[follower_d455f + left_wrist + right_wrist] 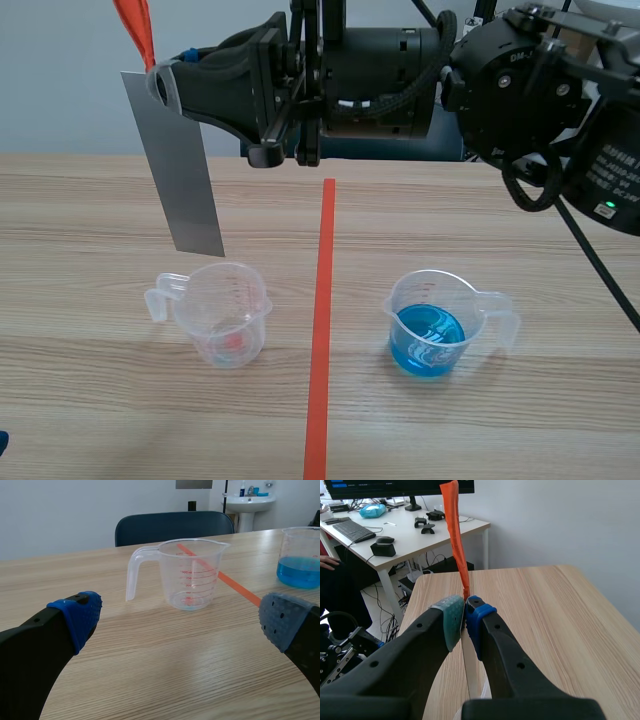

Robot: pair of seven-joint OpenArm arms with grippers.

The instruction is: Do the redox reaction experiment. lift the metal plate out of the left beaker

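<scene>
A grey metal plate (185, 175) with an orange tape tab (135, 25) hangs upright in the air, its lower edge just above and behind the left beaker (225, 315). The right arm reaches across from the right, and my right gripper (160, 82) is shut on the plate's top. In the right wrist view the pads (452, 620) press together under the orange tab (456, 535). The left beaker (192, 575) is clear with red marks and looks almost empty. It stands ahead of my open left gripper (180, 616), which holds nothing.
A second beaker (432, 325) with blue liquid stands right of the orange-red tape line (322, 320); it also shows in the left wrist view as the blue beaker (302, 560). A blue chair (172, 527) stands beyond the table's far edge.
</scene>
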